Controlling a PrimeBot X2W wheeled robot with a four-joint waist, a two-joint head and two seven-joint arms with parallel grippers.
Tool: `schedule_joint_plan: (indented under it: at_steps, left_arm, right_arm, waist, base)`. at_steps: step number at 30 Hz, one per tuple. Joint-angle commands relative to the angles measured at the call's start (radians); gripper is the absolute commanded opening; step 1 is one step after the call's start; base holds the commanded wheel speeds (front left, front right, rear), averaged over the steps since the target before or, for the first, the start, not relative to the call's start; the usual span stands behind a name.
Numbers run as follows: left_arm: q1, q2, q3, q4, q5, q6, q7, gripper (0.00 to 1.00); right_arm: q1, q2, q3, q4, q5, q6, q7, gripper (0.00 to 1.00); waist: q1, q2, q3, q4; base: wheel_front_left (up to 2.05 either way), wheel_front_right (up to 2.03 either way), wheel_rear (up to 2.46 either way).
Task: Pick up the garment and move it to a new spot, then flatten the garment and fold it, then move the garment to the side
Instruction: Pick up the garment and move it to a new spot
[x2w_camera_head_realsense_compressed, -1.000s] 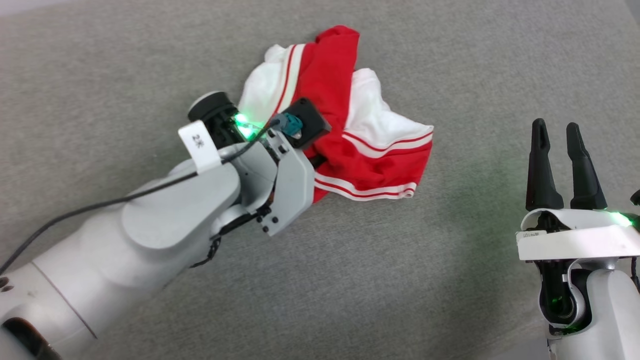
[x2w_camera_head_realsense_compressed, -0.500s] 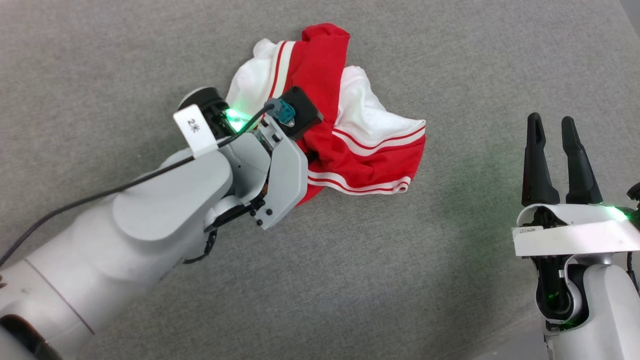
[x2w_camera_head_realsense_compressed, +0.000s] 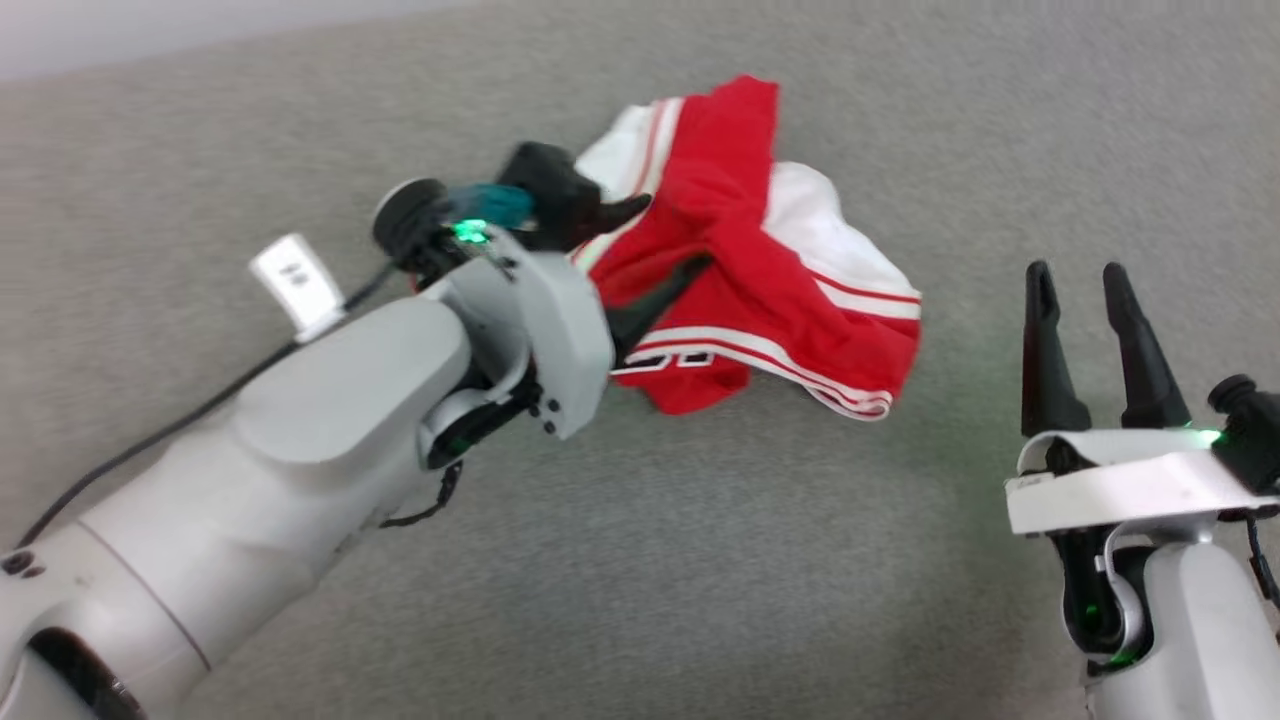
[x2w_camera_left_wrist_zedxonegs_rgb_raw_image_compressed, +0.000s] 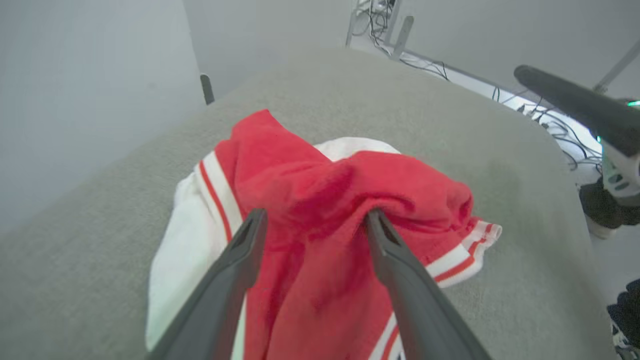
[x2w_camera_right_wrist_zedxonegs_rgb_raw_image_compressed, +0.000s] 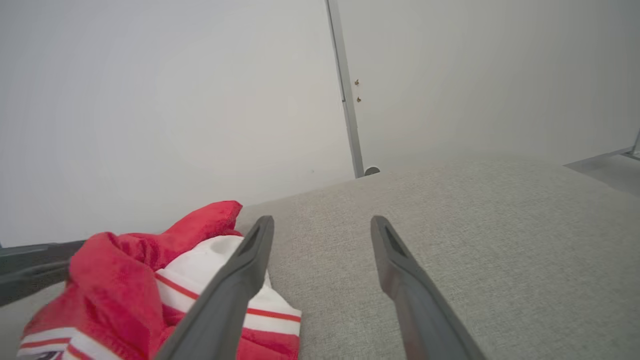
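The garment (x2w_camera_head_realsense_compressed: 770, 260), a bright red shirt with white sleeve ends and striped trim, lies crumpled on the grey fabric surface (x2w_camera_head_realsense_compressed: 700, 560). My left gripper (x2w_camera_head_realsense_compressed: 668, 238) is at its left side, open, with its fingers spread around a raised red fold. In the left wrist view that fold of the garment (x2w_camera_left_wrist_zedxonegs_rgb_raw_image_compressed: 320, 200) bulges between the left gripper's (x2w_camera_left_wrist_zedxonegs_rgb_raw_image_compressed: 316, 216) fingers, and the right fingertip is in front of the cloth. My right gripper (x2w_camera_head_realsense_compressed: 1078, 272) stands open and empty to the right of the garment, apart from it. The right wrist view has the garment (x2w_camera_right_wrist_zedxonegs_rgb_raw_image_compressed: 145, 270) left of the right gripper (x2w_camera_right_wrist_zedxonegs_rgb_raw_image_compressed: 320, 222).
The grey surface ends at a pale wall along the far edge (x2w_camera_head_realsense_compressed: 200, 45). A door frame (x2w_camera_right_wrist_zedxonegs_rgb_raw_image_compressed: 345, 100) stands behind it. Cables (x2w_camera_left_wrist_zedxonegs_rgb_raw_image_compressed: 550, 125) lie on the floor past the surface's far right corner. Bare grey surface (x2w_camera_head_realsense_compressed: 450, 100) surrounds the garment.
My left gripper has opened and let go of the red fold, and its wrist has turned. The head camera has shifted. The right gripper has stayed open.
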Motion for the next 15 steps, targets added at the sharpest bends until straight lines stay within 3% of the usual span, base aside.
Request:
schedule_joint_plan:
  at_steps: [1, 6, 10, 15]
  left_arm:
    - [0.029, 0.009, 0.000, 0.018, -0.032, 0.003, -0.051, 1.00]
    - [0.110, 0.021, 0.000, 0.086, -0.092, 0.003, -0.190, 1.00]
    - [0.204, 0.033, 0.037, 0.136, -0.152, 0.003, -0.225, 1.00]
    - [0.367, 0.044, 0.259, 0.141, -0.101, 0.003, -0.225, 1.00]
  right_arm:
    - [0.021, 0.000, -0.001, 0.015, -0.022, -0.001, -0.005, 1.00]
    - [0.040, 0.000, -0.015, 0.063, -0.087, -0.001, -0.005, 1.00]
    - [0.063, -0.010, -0.031, 0.091, -0.120, -0.001, 0.005, 1.00]
    - [0.117, -0.033, -0.075, 0.089, -0.131, -0.001, 0.027, 1.00]
  waist:
    - [0.0000, 0.0000, -0.089, 0.100]
    - [0.0000, 0.0000, -0.147, 0.182]
    - [0.0000, 0.0000, -0.193, 0.240]
    - [0.0000, 0.0000, -0.242, 0.313]
  base:
    - [0.00, 0.00, 0.00]
    - [0.00, 0.00, 0.00]
    - [0.00, 0.00, 0.00]
    - [0.00, 0.00, 0.00]
